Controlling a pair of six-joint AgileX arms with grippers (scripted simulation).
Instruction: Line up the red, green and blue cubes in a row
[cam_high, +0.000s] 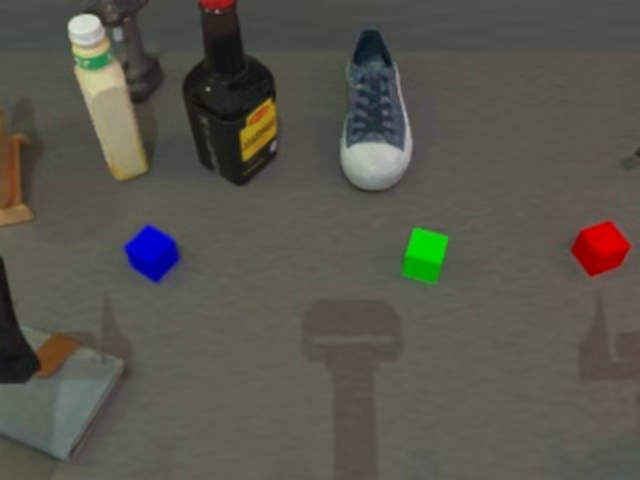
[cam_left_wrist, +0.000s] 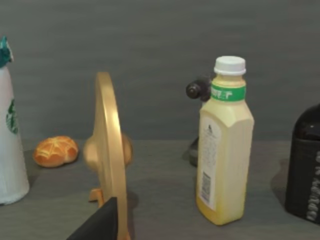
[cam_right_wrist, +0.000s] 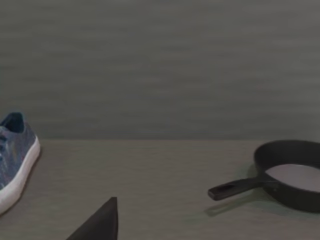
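A: From above, the grey worktop (cam_high: 300, 420) carries the blue cube (cam_high: 151, 251) at left, the green cube (cam_high: 425, 255) right of centre and the red cube (cam_high: 600, 247) far right, well apart.

B: Which arm is nearer?

A: I'd judge left for blue, right for red.

B: Left wrist view?

A: A cream bottle (cam_left_wrist: 224, 145), no cube; I can't tell that end effector's opening.

B: Right wrist view?

A: A pan (cam_right_wrist: 290, 177), a shoe (cam_right_wrist: 15, 157); same, can't tell.

A grey bench (cam_high: 300, 420) carries a blue cube (cam_high: 151, 252), green cube (cam_high: 425, 254) and red cube (cam_high: 600, 247), well apart, before a cream bottle (cam_high: 108, 105), dark bottle (cam_high: 231, 105) and denim shoe (cam_high: 374, 112).
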